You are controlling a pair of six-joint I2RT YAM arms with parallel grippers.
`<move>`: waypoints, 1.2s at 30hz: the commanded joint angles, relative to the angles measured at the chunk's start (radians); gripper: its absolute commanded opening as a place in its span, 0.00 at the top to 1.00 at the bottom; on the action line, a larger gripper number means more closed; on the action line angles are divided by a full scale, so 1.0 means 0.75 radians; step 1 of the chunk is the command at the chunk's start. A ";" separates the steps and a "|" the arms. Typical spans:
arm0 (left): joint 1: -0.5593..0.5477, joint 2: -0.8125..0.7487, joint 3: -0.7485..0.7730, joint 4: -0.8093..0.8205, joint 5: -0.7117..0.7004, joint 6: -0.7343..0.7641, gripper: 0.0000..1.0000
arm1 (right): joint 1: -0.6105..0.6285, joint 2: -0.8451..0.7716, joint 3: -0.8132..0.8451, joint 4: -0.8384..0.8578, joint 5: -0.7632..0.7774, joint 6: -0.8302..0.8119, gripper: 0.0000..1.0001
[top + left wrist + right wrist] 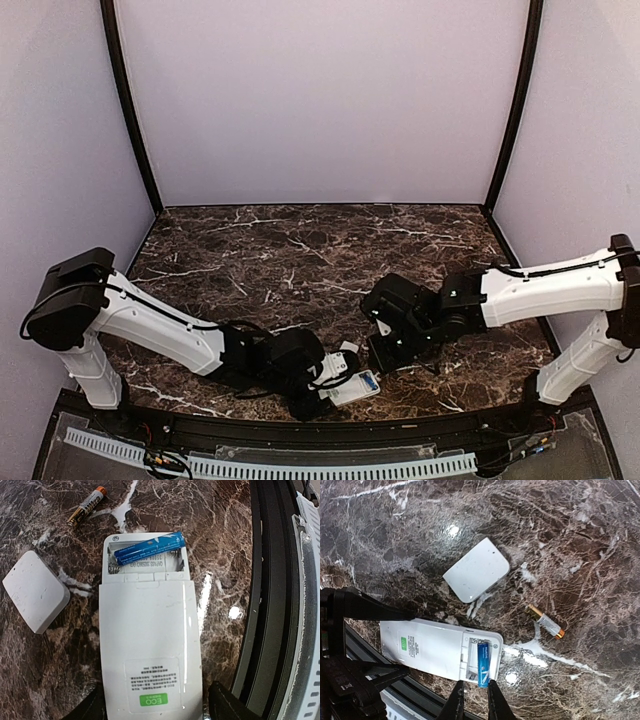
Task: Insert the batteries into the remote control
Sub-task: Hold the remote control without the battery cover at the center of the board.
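Note:
The white remote control lies face down near the table's front edge, with its battery bay open. One blue battery lies slanted in the bay, one end sticking out over the rim. My left gripper is shut on the remote's lower end, with one finger on each long side. My right gripper is in the air above the battery's protruding end with its jaws slightly apart, both fingers clear of it. In the top view the remote lies between the left gripper and the right gripper.
A small white cover plate lies loose beside the remote and also shows in the right wrist view. A gold, silver and orange cell lies on the marble beyond the bay and shows in the right wrist view too. The table's black front rail runs close by.

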 commanded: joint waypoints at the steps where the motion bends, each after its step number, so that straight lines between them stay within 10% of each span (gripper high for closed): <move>1: -0.046 0.107 -0.066 -0.256 0.018 -0.141 0.35 | 0.024 0.050 -0.021 0.037 -0.083 0.000 0.85; 36: -0.172 -0.058 -0.161 -0.301 -0.174 -0.441 0.32 | 0.010 0.082 -0.074 0.087 -0.162 -0.076 0.80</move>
